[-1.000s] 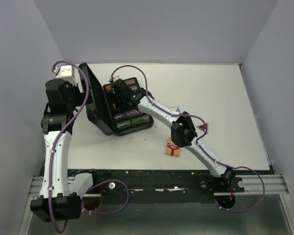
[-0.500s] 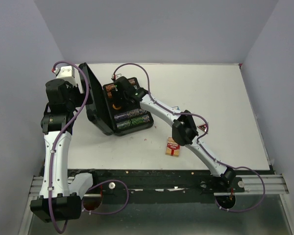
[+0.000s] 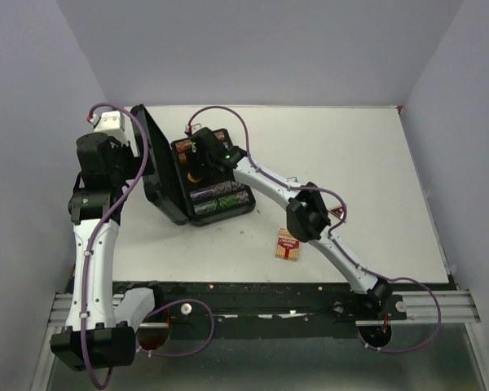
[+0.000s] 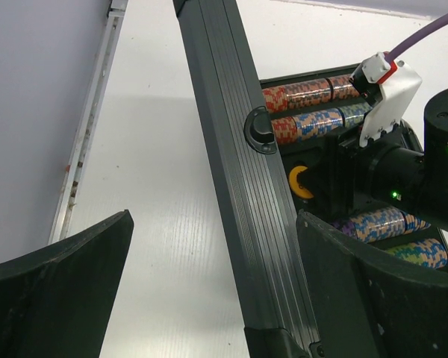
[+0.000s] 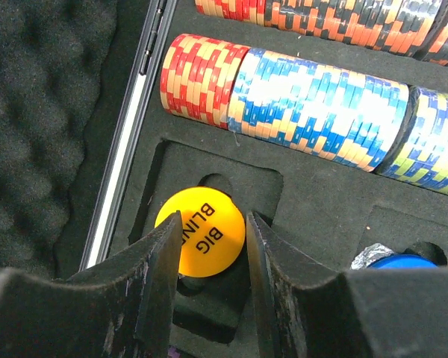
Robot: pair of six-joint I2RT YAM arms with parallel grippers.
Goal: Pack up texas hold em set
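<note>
The black case (image 3: 228, 208) lies open at the table's left, its lid (image 3: 156, 163) standing up. Rows of multicoloured chips (image 5: 313, 104) fill its foam tray. My right gripper (image 5: 211, 224) reaches into the tray, its fingers closed on the edges of an orange "BIG BLIND" button (image 5: 209, 239) over a rectangular foam slot. A blue button (image 5: 392, 262) sits in the slot to its right. My left gripper (image 4: 216, 291) is open, with one finger on each side of the lid's ribbed edge (image 4: 239, 171). A red card deck (image 3: 288, 244) lies on the table.
The lid's egg-crate foam lining (image 5: 52, 112) is just left of my right gripper. My right arm (image 3: 310, 213) crosses the table's middle above a small card (image 3: 340, 213). The side wall (image 3: 41, 122) is close behind my left arm.
My right gripper has moved a little right, at about the same height. My left arm and the lid have stayed in place.
</note>
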